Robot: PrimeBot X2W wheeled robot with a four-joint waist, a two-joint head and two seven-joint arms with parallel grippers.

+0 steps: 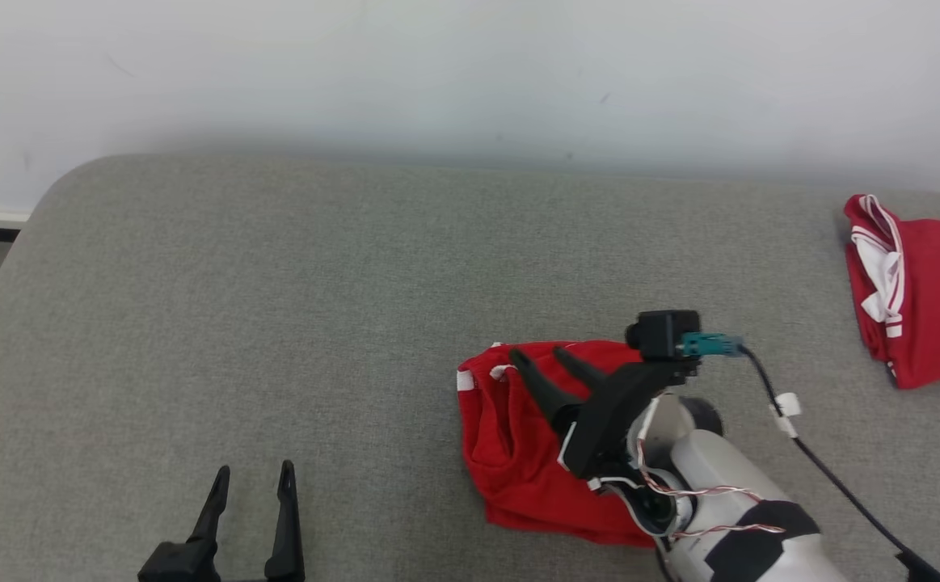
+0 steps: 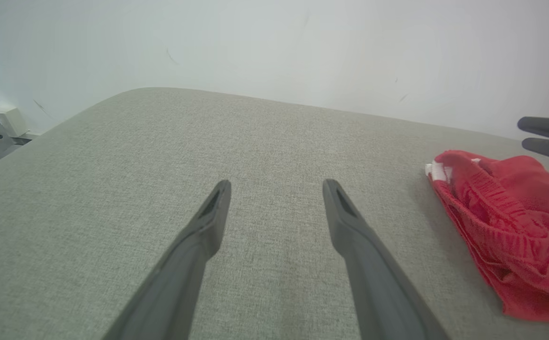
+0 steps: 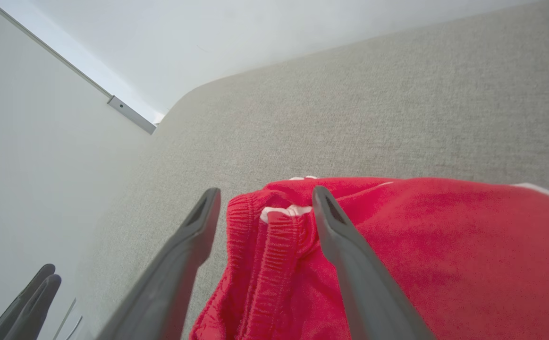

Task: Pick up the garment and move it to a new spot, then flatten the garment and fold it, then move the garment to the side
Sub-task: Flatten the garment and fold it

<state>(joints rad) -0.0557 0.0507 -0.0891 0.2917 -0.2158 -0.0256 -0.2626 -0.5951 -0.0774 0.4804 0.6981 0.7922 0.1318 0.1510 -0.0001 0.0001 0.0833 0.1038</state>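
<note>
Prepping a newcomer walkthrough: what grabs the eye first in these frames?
The crumpled red garment stands out on the grey padded surface, right of centre, with the right claw open just over its waistband end. A second red garment with white trim lies at the far right edge, apart from it. The left claw is open at lower left, over bare fabric.

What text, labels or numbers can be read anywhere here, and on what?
None readable.
Garment: plain red with white trim, no print shows.
Second garment: white stripes, no lettering.
Tag on the cable: too small to tell if it bears text.
</note>
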